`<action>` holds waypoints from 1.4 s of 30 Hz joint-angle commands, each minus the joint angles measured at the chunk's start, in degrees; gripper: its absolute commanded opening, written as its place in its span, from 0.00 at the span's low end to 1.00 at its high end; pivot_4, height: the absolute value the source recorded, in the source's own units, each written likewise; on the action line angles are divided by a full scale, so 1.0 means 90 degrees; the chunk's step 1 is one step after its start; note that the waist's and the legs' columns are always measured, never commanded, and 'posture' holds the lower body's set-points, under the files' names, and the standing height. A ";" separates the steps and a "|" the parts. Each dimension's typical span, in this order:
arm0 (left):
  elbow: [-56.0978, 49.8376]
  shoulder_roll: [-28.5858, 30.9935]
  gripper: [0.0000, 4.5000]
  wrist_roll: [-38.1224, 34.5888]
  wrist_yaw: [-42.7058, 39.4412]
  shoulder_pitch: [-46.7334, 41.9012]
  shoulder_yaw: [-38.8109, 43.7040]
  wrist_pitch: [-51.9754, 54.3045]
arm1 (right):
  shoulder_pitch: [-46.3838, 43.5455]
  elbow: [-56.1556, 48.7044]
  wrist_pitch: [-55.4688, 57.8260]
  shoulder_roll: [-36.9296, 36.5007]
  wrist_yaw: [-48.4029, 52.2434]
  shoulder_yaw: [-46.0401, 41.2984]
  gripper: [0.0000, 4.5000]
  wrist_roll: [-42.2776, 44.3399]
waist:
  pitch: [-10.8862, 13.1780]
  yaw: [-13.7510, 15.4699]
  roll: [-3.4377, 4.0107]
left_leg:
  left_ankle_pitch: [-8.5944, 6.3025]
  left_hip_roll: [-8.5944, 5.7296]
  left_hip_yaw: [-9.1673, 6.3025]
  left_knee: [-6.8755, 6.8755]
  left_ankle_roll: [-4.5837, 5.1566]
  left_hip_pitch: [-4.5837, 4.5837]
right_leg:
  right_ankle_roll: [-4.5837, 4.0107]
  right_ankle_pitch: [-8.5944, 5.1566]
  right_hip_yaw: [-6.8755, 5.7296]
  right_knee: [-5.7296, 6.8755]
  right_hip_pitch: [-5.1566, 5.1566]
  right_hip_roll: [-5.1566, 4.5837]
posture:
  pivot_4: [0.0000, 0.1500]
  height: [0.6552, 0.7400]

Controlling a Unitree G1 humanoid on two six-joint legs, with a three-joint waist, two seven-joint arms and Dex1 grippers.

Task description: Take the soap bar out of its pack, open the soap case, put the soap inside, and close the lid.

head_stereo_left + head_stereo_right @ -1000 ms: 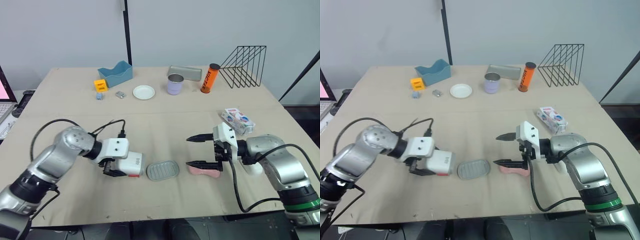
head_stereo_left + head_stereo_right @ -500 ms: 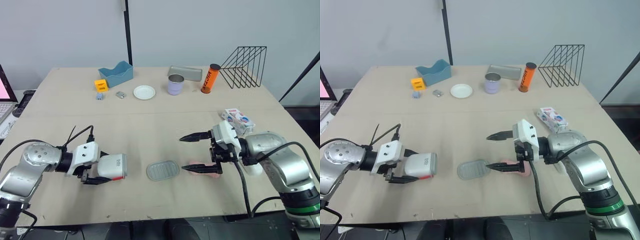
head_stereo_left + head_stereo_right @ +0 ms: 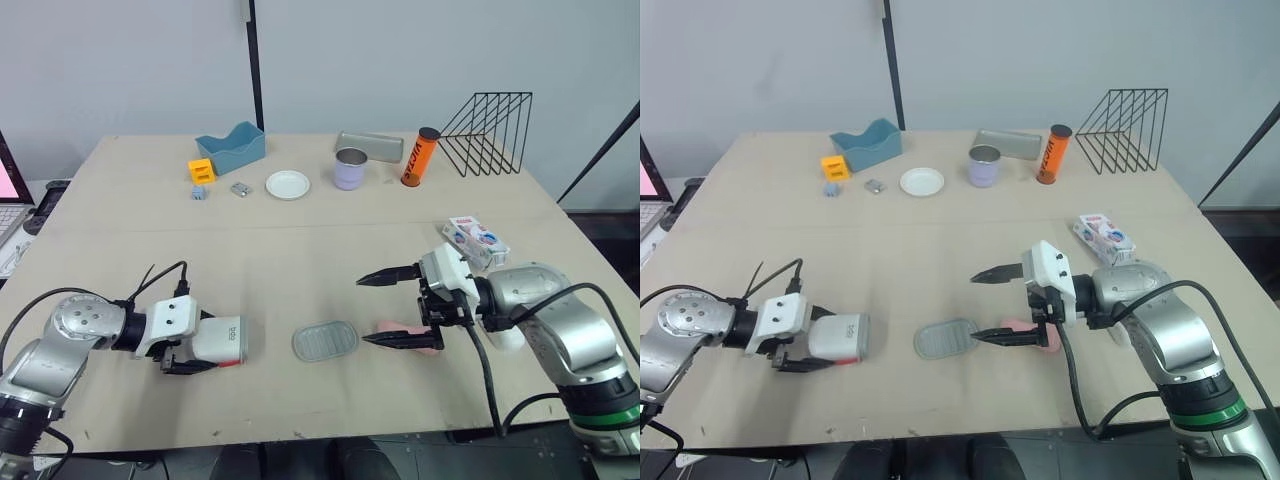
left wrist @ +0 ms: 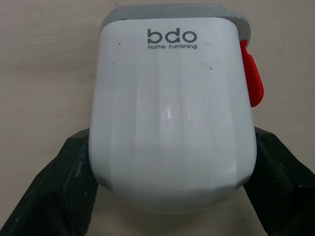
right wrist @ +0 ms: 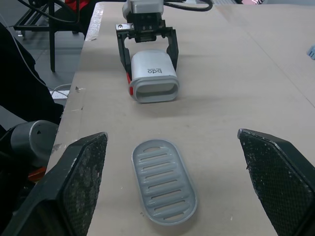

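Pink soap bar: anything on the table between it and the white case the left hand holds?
Yes. A grey slotted oval tray lies flat on the table, directly between the pink soap bar and the white plastic case, which the left hand grips. The right hand is open beside the soap.

Along the far side of the table [image 3: 300, 250] I see a blue bin [image 3: 231, 147]. Just in front of it sit an orange block [image 3: 201, 170] and a small blue piece [image 3: 199, 192]. Further right come a metal clip [image 3: 240, 188], a white plate [image 3: 288, 184], a lavender cup [image 3: 350, 169], a grey tin [image 3: 369, 145], an upright orange tube [image 3: 420, 157] and a black wire rack [image 3: 488, 132].
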 commanded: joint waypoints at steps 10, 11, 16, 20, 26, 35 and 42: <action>0.0081 -0.0069 1.00 -0.0042 -0.0112 -0.0200 -0.0023 -0.0151 | -0.0052 -0.0079 -0.0060 -0.0049 0.0057 -0.0082 1.00 0.0013 | 0.0000 -0.0001 0.0000 | 0.0000 0.0001 0.0015 0.0000 0.0000 0.0000 | 0.0002 0.0002 0.0000 0.0002 -0.0001 0.0000 | 1.00 0.99; 0.0078 -0.0041 1.00 -0.0075 -0.0162 -0.0190 -0.0003 -0.0125 | -0.0058 -0.0074 -0.0063 -0.0040 0.0053 -0.0078 1.00 0.0013 | 0.0000 -0.0001 0.0000 | 0.0000 0.0001 0.0015 0.0000 -0.0001 0.0000 | 0.0002 0.0002 0.0000 0.0002 -0.0001 0.0000 | 1.00 0.99; 0.0123 0.0074 1.00 -0.0098 -0.0247 -0.0178 0.0130 -0.0163 | -0.0083 -0.0035 -0.0097 -0.0007 0.0051 -0.0030 1.00 -0.0034 | 0.0000 -0.0001 0.0000 | 0.0000 0.0002 0.0015 0.0000 0.0000 0.0000 | 0.0002 0.0002 -0.0001 0.0002 -0.0001 0.0001 | 1.00 0.99; 0.0128 0.0137 1.00 -0.0149 -0.0243 -0.0146 0.0191 -0.0179 | -0.0097 -0.0009 -0.0118 0.0016 0.0061 -0.0013 1.00 -0.0072 | 0.0000 -0.0001 0.0000 | 0.0000 0.0002 0.0016 0.0000 -0.0001 0.0000 | 0.0002 0.0002 -0.0001 0.0002 -0.0002 0.0000 | 1.00 0.99; -0.0239 0.0215 1.00 -0.0559 -0.0209 -0.0115 0.0411 0.0391 | -0.0121 0.0011 -0.0127 0.0073 0.0070 0.0005 1.00 -0.0120 | 0.0000 -0.0001 0.0000 | 0.0000 0.0003 0.0016 0.0000 -0.0001 0.0000 | 0.0002 0.0003 -0.0002 0.0002 -0.0003 0.0001 | 1.00 0.99; -0.0327 0.0254 1.00 -0.0525 -0.0178 -0.0088 0.0400 0.0301 | -0.0138 0.0028 -0.0140 0.0083 0.0075 0.0024 1.00 -0.0152 | 0.0000 -0.0001 0.0000 | 0.0000 0.0002 0.0019 0.0000 -0.0001 0.0000 | 0.0002 0.0002 -0.0001 0.0003 -0.0003 0.0000 | 1.00 0.99; -0.0513 0.0263 1.00 -0.0820 -0.0018 -0.0283 0.0673 0.0588 | -0.0133 0.0018 -0.0147 0.0093 0.0084 0.0050 1.00 -0.0184 | 0.0000 -0.0001 0.0000 | 0.0000 0.0002 0.0018 0.0000 -0.0001 0.0000 | 0.0003 0.0003 -0.0002 0.0003 -0.0003 0.0001 | 1.00 0.99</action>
